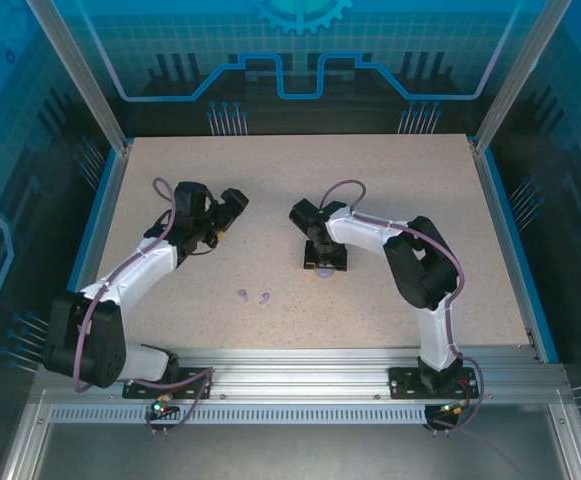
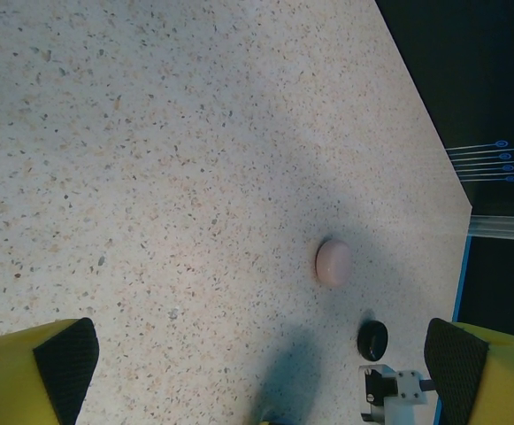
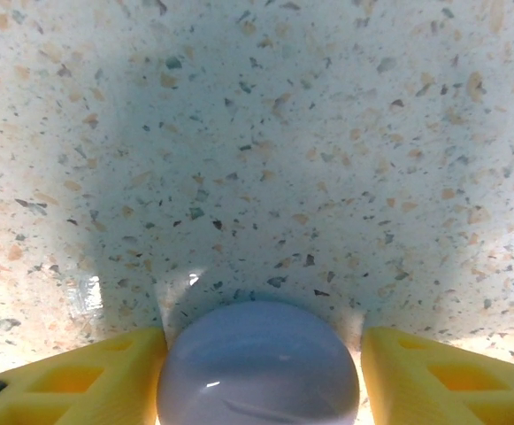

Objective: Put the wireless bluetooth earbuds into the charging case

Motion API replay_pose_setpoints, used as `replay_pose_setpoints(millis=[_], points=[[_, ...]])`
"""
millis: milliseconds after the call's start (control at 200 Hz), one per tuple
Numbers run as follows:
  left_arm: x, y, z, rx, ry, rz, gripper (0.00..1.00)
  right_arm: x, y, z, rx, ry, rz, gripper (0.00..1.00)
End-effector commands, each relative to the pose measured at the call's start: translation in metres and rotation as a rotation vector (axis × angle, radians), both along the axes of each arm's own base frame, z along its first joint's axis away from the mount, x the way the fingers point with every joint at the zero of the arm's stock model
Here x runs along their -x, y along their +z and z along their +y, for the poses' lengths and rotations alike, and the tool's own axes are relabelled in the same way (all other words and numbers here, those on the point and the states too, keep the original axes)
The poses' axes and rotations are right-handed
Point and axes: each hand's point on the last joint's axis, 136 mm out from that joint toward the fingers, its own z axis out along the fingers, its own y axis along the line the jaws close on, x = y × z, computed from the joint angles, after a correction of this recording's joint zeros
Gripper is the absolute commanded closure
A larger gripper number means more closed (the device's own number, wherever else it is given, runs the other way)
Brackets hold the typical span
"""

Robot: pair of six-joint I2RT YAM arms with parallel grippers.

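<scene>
lilac case [image 3: 258, 367] sits between right tool [image 3: 263, 352] fingers (earbuds [image 1: 242, 293] apart)

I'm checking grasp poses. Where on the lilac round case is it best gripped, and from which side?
Likely best: grip across its rounded sides at the widest part, coming from straight above. The lilac case lies flat on the table, its smooth domed top offering no hold; the right end effector straddles it that way.

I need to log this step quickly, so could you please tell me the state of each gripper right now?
Left gripper: open, holding nothing.
Right gripper: part open, fingers astride the lilac case.
</scene>
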Motion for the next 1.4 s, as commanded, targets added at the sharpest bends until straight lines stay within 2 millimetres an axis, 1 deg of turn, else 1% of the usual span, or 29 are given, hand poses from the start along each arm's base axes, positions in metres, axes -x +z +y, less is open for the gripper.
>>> replay_pose_setpoints(millis=[0,110,220,405,625,730,835,925,991,1021,1141,1231,1391], points=[[-0.008,0.011,-0.004,-0.026,-0.011,-0.039,0.01,0.008,-0.009,-0.001,-0.003,-0.035,0.048,0.38],[-0.009,0.012,-0.006,-0.03,-0.012,-0.043,0.01,0.019,-0.012,-0.004,0.008,-0.095,0.08,0.36],[-0.01,0.013,-0.008,-0.033,-0.013,-0.047,0.01,0.025,-0.015,-0.004,0.009,-0.15,0.094,0.36],[-0.011,0.012,-0.009,-0.034,-0.013,-0.044,0.01,0.028,-0.021,-0.004,0.03,-0.173,0.108,0.38],[-0.012,0.013,-0.012,-0.034,-0.033,-0.051,0.01,0.028,-0.029,-0.004,0.022,-0.164,0.109,0.44],[-0.011,0.016,-0.018,-0.017,-0.073,-0.081,0.01,0.027,-0.029,-0.001,0.002,-0.138,0.104,0.49],[-0.008,0.023,-0.028,0.01,-0.133,-0.142,0.01,0.024,-0.025,0.005,-0.034,-0.116,0.085,0.53],[-0.002,0.026,-0.031,0.033,-0.151,-0.176,0.01,0.021,-0.018,0.01,-0.06,-0.1,0.066,0.56],[0.003,0.027,-0.029,0.031,-0.151,-0.175,0.01,0.019,-0.014,0.013,-0.076,-0.091,0.054,0.58],[0.005,0.028,-0.029,0.028,-0.152,-0.175,0.01,0.018,-0.011,0.015,-0.086,-0.084,0.048,0.6],[0.016,0.027,-0.022,0.001,-0.144,-0.172,0.01,0.015,-0.003,0.019,-0.109,-0.069,0.025,0.62],[0.023,0.023,-0.015,-0.029,-0.13,-0.165,0.01,0.013,0.002,0.022,-0.126,-0.06,0.015,0.62],[0.032,0.014,-0.012,-0.069,-0.15,-0.176,0.01,0.008,0.016,0.028,-0.162,-0.05,-0.014,0.62]])
